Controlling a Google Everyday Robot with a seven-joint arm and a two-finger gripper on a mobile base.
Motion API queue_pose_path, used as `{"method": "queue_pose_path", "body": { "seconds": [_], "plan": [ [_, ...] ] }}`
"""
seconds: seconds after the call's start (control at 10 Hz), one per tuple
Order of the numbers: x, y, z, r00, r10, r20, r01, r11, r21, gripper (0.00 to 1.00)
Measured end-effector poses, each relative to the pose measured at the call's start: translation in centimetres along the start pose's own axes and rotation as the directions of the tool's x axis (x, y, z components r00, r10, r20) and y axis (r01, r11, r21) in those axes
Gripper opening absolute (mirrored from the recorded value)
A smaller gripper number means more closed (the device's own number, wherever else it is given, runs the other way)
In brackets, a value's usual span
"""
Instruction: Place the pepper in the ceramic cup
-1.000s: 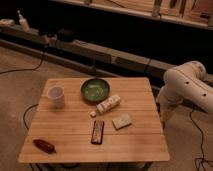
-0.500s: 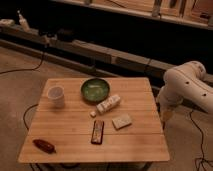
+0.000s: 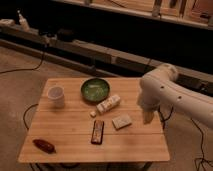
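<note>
A wooden table (image 3: pixel 70 131) seen from above. A dark red pepper (image 3: pixel 44 145) lies at its front left corner, well apart from the white ceramic cup (image 3: pixel 56 96) at back left. A green bowl (image 3: pixel 95 89), a white bottle (image 3: pixel 108 104) on its side, a dark bar (image 3: pixel 98 131) and a pale block (image 3: pixel 121 121) fill the middle. The white arm's hand (image 3: pixel 148 116) hangs over the right edge, near the block.

We can read no lettering, number or brand anywhere; the dark rectangular bar (image 3: pixel 98 132) on the pale wooden bench (image 3: pixel 135 146) carries red markings, but we cannot make them out; the white arm's pincer (image 3: pixel 148 118) hangs over the bench's right edge.
</note>
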Motion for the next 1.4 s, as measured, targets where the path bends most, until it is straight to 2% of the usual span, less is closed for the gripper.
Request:
{"method": "queue_pose_path", "body": {
  "seconds": [0.1, 0.2, 0.3, 0.5, 0.9, 1.1, 1.2, 1.3, 1.4],
  "plan": [
    [-3.3, 0.7, 0.6, 0.997, -0.081, 0.009, 0.081, 0.997, 0.0, 0.65],
    [-7.7, 2.0, 1.5, 0.981, -0.193, 0.028, 0.193, 0.981, 0.009, 0.65],
    [-11.4, 3.2, 2.1, 0.957, -0.287, 0.047, 0.286, 0.958, 0.023, 0.65],
    [-13.5, 4.2, 2.5, 0.937, -0.344, 0.058, 0.343, 0.939, 0.032, 0.65],
    [-13.5, 4.2, 2.5, 0.938, -0.343, 0.057, 0.342, 0.939, 0.034, 0.65],
    [-13.8, 3.7, 2.6, 0.937, -0.341, 0.075, 0.338, 0.94, 0.048, 0.65],
    [-14.6, 2.6, 2.8, 0.931, -0.343, 0.122, 0.335, 0.938, 0.086, 0.65],
    [-15.9, 0.9, 3.0, 0.919, -0.345, 0.19, 0.322, 0.936, 0.14, 0.65],
    [-17.6, -1.3, 3.2, 0.896, -0.346, 0.279, 0.295, 0.933, 0.208, 0.65]
  ]
}}
